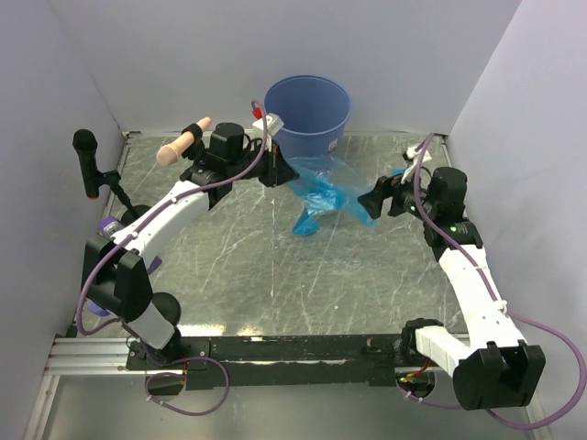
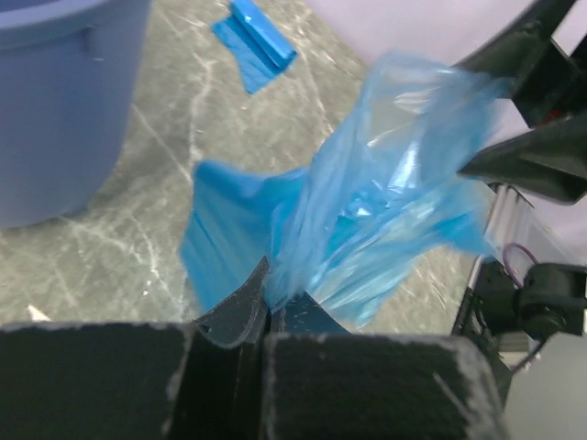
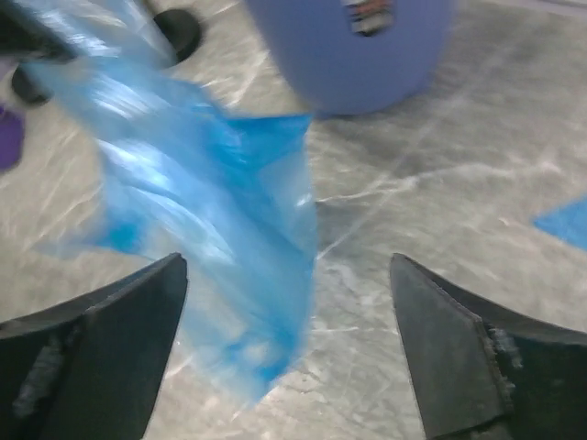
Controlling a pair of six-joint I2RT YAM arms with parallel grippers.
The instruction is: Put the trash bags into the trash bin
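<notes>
Likely lab: white panels (image 1: 183,55) enclose table (image 1: 275,270).

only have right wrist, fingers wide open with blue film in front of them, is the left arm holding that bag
Observer: Yes, the left gripper is shut on the trash bag, with the film pinched between its jaws.
Operator: anything in the bin yet
Observer: From the top view, the trash bin stands upright and nothing shows inside it.
Operator: what's the blue bit at my right edge
Observer: A small folded blue packet, lying flat on the table, apart from the held bag.
</notes>
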